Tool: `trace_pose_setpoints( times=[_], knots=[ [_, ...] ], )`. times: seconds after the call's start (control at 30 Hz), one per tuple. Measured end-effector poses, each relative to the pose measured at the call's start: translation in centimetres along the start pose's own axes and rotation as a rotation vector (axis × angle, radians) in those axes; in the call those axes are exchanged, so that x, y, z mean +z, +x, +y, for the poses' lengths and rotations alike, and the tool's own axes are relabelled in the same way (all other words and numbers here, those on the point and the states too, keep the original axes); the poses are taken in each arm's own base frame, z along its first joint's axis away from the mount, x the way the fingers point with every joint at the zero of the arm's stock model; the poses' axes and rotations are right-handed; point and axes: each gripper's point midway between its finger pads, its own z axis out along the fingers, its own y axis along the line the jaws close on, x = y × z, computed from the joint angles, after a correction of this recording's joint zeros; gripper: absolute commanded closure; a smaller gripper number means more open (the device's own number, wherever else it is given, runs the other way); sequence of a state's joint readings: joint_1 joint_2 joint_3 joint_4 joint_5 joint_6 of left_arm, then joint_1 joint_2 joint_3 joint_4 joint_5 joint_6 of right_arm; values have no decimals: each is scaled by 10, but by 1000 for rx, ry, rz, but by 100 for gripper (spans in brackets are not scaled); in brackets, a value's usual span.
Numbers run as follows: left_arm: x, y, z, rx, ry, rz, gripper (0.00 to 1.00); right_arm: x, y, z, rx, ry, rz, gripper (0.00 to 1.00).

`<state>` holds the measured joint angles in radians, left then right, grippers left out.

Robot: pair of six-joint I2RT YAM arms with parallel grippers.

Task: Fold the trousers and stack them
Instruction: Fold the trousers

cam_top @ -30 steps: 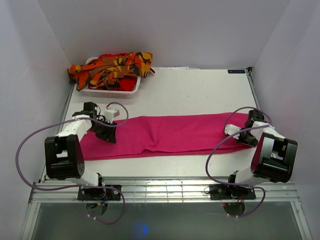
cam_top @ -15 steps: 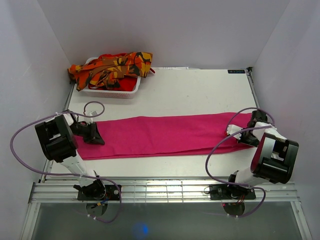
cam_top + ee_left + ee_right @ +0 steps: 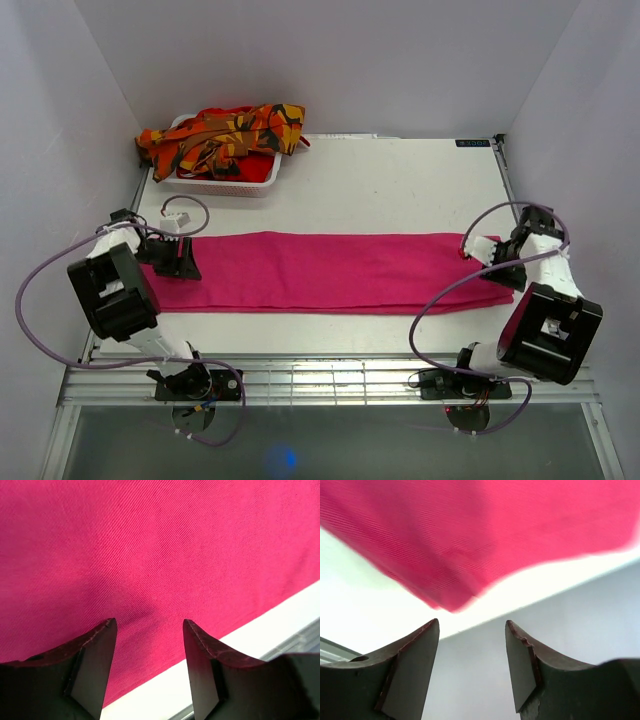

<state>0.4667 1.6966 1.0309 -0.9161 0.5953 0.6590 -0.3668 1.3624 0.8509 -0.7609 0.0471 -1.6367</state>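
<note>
The magenta-pink trousers (image 3: 330,272) lie flat in a long straight strip across the table. My left gripper (image 3: 182,262) hovers over their left end, open, with pink cloth (image 3: 150,545) beneath the fingers and nothing between them. Over the right end my right gripper (image 3: 498,268) is open too, and a corner of the pink cloth (image 3: 455,540) lies just beyond its fingertips. The orange camouflage trousers (image 3: 225,135) sit bunched in the white basket (image 3: 225,188) at the back left.
White walls close in the table on the left, back and right. A metal rail (image 3: 330,378) runs along the near edge, where both arm bases stand. Purple cables (image 3: 45,290) loop out from each arm.
The left arm moved outward, the right gripper rose, and the pink trousers now lie straighter and flatter. The right gripper, shut before, has opened and let go of the cloth. The left gripper has opened wider.
</note>
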Motion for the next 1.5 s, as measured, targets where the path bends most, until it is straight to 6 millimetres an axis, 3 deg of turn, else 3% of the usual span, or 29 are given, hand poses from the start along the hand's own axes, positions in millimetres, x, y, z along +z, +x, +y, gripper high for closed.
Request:
trace_pose_setpoints(
  times=[0.1, 0.17, 0.27, 0.37, 0.5, 0.6, 0.67, 0.77, 0.83, 0.87, 0.9, 0.93, 1.1, 1.23, 1.27, 1.37, 1.4, 1.5],
  knots=[
    [-17, -22, -7, 166, -66, -65, 33, -34, -11, -41, 56, 90, -72, 41],
    [-21, -41, -27, 294, -86, -98, 33, -50, -19, -66, 112, 132, -123, 42],
    [-15, -58, -60, 419, -57, -123, 33, -45, -35, -84, 220, 97, -197, 42],
    [-3, -60, -75, 427, -15, -107, 33, -21, -53, -72, 314, -8, -235, 42],
    [14, -52, -77, 345, 22, -73, 33, 7, -82, -27, 391, -157, -234, 42],
    [26, -46, -71, 271, 23, -43, 33, 25, -93, 7, 419, -249, -202, 43],
    [35, -41, -62, 220, 8, -13, 33, 40, -87, 24, 444, -286, -145, 43],
    [50, -35, -48, 143, -23, 32, 31, 43, -80, 17, 486, -240, -108, 45],
    [49, -38, -47, 107, -32, 23, 27, 45, -75, 14, 515, -226, -83, 45],
    [48, -40, -46, 97, -41, 20, 15, 47, -73, 13, 531, -227, -66, 45],
    [47, -43, -45, 90, -49, 12, 10, 48, -69, 10, 551, -222, -47, 45],
    [43, -48, -43, 69, -59, 2, 2, 49, -65, 7, 570, -217, -30, 45],
    [4, -69, -9, -18, -150, -93, 2, 49, -45, -5, 648, -181, 43, 43],
    [-47, -61, 29, -117, -283, -174, 2, 47, -42, -9, 679, -160, 44, 30],
    [-56, -57, 36, -134, -316, -178, 2, 46, -42, -10, 684, -154, 39, 18],
    [-67, -47, 42, -151, -368, -178, 2, 41, -44, -14, 692, -138, 10, 15],
    [-68, -44, 43, -154, -379, -173, 2, 38, -46, -17, 695, -130, -6, 10],
    [-68, -35, 46, -169, -399, -155, 2, 24, -52, -27, 695, -93, -62, 9]
  ],
)
